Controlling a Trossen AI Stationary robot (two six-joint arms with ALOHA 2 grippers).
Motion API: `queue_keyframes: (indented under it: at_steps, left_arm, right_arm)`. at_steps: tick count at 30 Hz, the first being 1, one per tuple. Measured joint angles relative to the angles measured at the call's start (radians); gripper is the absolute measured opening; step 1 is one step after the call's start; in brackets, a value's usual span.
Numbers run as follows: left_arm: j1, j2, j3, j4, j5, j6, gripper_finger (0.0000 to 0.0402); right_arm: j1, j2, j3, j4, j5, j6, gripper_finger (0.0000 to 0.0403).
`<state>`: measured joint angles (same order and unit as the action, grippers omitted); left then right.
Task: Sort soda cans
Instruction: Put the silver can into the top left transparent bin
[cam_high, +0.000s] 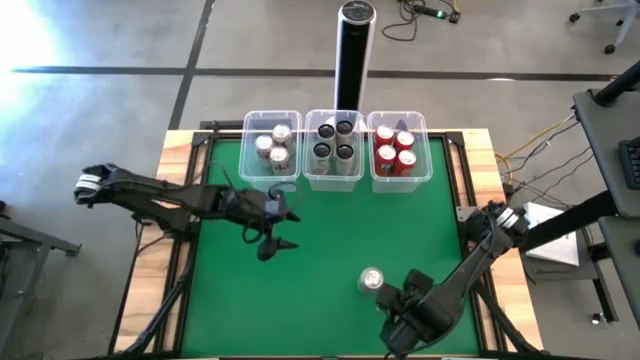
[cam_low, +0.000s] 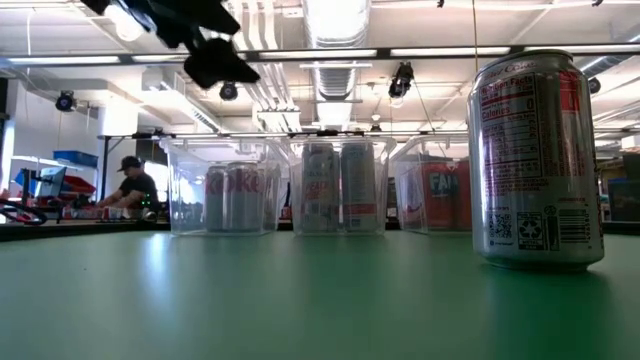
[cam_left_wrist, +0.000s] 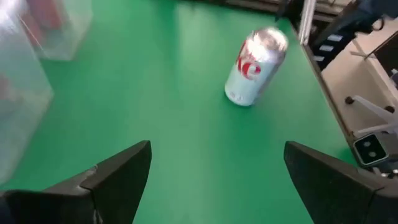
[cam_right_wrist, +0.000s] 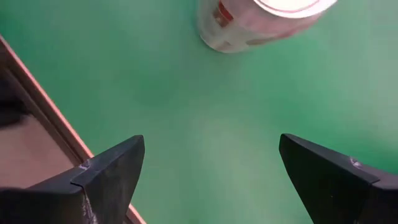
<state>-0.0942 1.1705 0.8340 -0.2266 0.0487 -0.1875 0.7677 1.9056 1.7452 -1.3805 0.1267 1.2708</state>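
Strong glare whitens the upper left corner of the high view, washing out the floor (cam_high: 40, 40) there. In the low view, ceiling strip lights (cam_low: 335, 20) shine bright and reflect softly off the green bench (cam_low: 250, 300). The left wrist view is smeared: the clear bin (cam_left_wrist: 25, 81) at its left edge is blurred. The silver can (cam_right_wrist: 261, 18) blooms white at the right wrist view's top.

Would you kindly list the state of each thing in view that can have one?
Left claw: open, empty, raised above the mat.
Right claw: open, empty, near the loose can.
Loose silver can: upright on the mat, unsorted.
Left bin: holds three silver cans.
Middle bin: holds four dark cans.
Right bin: holds four red cans.
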Motion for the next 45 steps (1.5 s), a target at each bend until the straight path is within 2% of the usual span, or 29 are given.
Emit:
queue_keyframes:
  at_steps: [5, 10, 13, 17, 19, 23, 31, 36, 41, 45]
  left_arm:
    - [-0.048, 0.124, -0.043, 0.135, -0.003, -0.051, 0.0351]
    - [-0.085, 0.309, -0.057, 0.292, -0.004, -0.039, 0.0351]
    - [-0.096, 0.416, -0.030, 0.376, -0.006, -0.042, 0.0351]
    - [-0.117, 0.552, 0.026, 0.458, -0.006, -0.032, 0.0351]
    - [-0.127, 0.610, 0.062, 0.467, -0.005, -0.031, 0.0351]
    - [-0.163, 0.697, 0.147, 0.469, -0.006, -0.010, 0.0351]
    - [-0.200, 0.847, 0.329, 0.472, -0.041, -0.004, 0.0351]
    - [-0.193, 0.940, 0.417, 0.459, -0.067, 0.016, 0.0351]
    - [-0.205, 0.985, 0.486, 0.430, -0.066, 0.103, 0.0351]
    - [-0.208, 0.987, 0.485, 0.415, -0.064, 0.095, 0.0351]
  right_arm:
    - [0.000, -0.102, -0.207, 0.240, 0.013, 0.046, 0.0368]
    - [0.000, -0.174, -0.351, 0.316, 0.074, 0.031, 0.0368]
    - [-0.001, -0.192, -0.416, 0.357, 0.112, 0.019, 0.0368]
    - [0.000, -0.193, -0.491, 0.484, 0.111, -0.019, 0.0368]
    - [-0.002, -0.189, -0.515, 0.547, 0.113, -0.033, 0.0368]
    - [-0.006, -0.185, -0.545, 0.600, 0.185, -0.032, 0.0368]
    - [-0.035, -0.184, -0.581, 0.615, 0.270, -0.046, 0.0368]
    - [-0.058, -0.184, -0.583, 0.650, 0.276, -0.136, 0.0368]
    - [-0.088, -0.184, -0.585, 0.656, 0.275, -0.183, 0.0368]
    - [-0.110, -0.184, -0.585, 0.698, 0.275, -0.234, 0.0368]
